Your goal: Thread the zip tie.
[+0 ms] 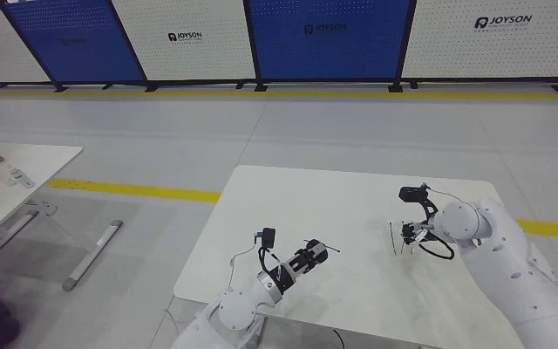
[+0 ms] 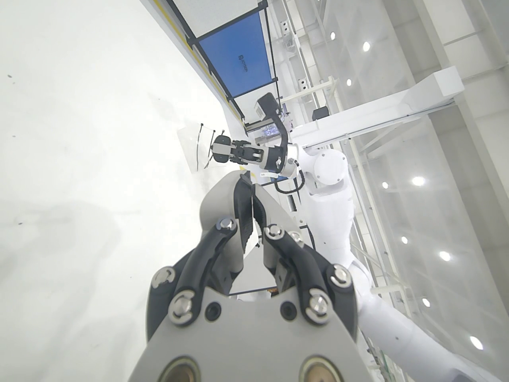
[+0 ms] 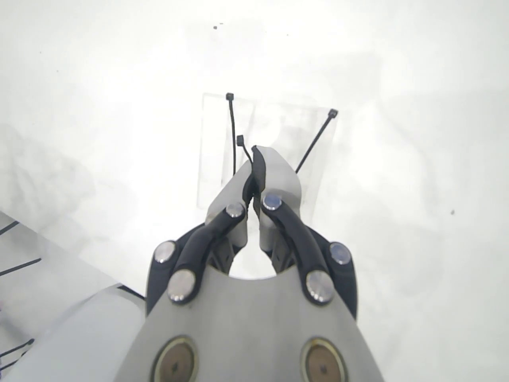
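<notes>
Right wrist view puts the zip tie (image 3: pixel 244 145) at the very tips of the right gripper (image 3: pixel 256 162). Its strap runs in between the clenched fingers and its square head sticks out beyond them, so the long axis lies roughly in line with the fingers, slanted a little, head away from the wrist. The tie is over a clear sheet (image 3: pixel 210 152) on the white table (image 1: pixel 331 201). Two spare ties (image 3: pixel 232 133) lie on the sheet to either side — one nearly parallel, the other angled outward. The left gripper (image 1: pixel 316 256) is well apart, toward the table's near edge, its pads pressed together. A thin dark strand crosses it, but I cannot tell whether it pinches that. The right arm is plainly the nearer one — I judge the tie is already lifted off the sheet before any threading.
</notes>
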Robot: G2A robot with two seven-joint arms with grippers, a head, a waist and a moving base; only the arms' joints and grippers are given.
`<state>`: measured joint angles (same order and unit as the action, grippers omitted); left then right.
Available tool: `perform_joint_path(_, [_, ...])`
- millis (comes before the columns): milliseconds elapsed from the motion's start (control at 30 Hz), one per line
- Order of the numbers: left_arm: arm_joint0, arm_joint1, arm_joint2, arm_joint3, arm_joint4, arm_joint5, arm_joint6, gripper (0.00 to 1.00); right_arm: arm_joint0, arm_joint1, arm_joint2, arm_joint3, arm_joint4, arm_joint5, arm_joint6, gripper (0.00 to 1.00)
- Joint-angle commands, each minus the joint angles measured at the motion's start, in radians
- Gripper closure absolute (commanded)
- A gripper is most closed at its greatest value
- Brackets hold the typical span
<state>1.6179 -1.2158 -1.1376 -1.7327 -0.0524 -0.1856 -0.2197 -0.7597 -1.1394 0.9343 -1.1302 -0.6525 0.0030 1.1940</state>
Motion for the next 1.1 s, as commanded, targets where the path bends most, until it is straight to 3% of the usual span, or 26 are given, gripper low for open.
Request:
perform_joint_path(0, [0.0,0.0,0.0,0.0,0.0,0.0,0.0,1.0,-0.072,0.026,0.075,-0.107,-0.002,0.006,-0.025,1.0])
perform_joint_path(133, [0.0,0.0,0.0,0.0,0.0,0.0,0.0,1.0,-0.216,0.07,0.221,-0.27,0.018,-0.04,-0.082,1.0])
perform_joint_path(300, [0.0,0.0,0.0,0.0,0.0,0.0,0.0,1.0,-0.334,0.096,0.325,-0.376,0.034,-0.102,-0.144,1.0])
perform_joint_path(700, [0.0,0.0,0.0,0.0,0.0,0.0,0.0,1.0,-0.334,0.096,0.325,-0.376,0.034,-0.102,-0.144,1.0])
perform_joint_path(767, [0.0,0.0,0.0,0.0,0.0,0.0,0.0,1.0,-0.345,0.093,0.298,-0.374,0.017,-0.11,-0.159,1.0])
perform_joint_path(900, [0.0,0.0,0.0,0.0,0.0,0.0,0.0,1.0,-0.356,0.084,0.273,-0.38,0.03,-0.096,-0.259,1.0])
perform_joint_path(1067, [0.0,0.0,0.0,0.0,0.0,0.0,0.0,1.0,-0.467,0.089,0.35,-0.481,0.135,-0.152,-0.443,1.0])
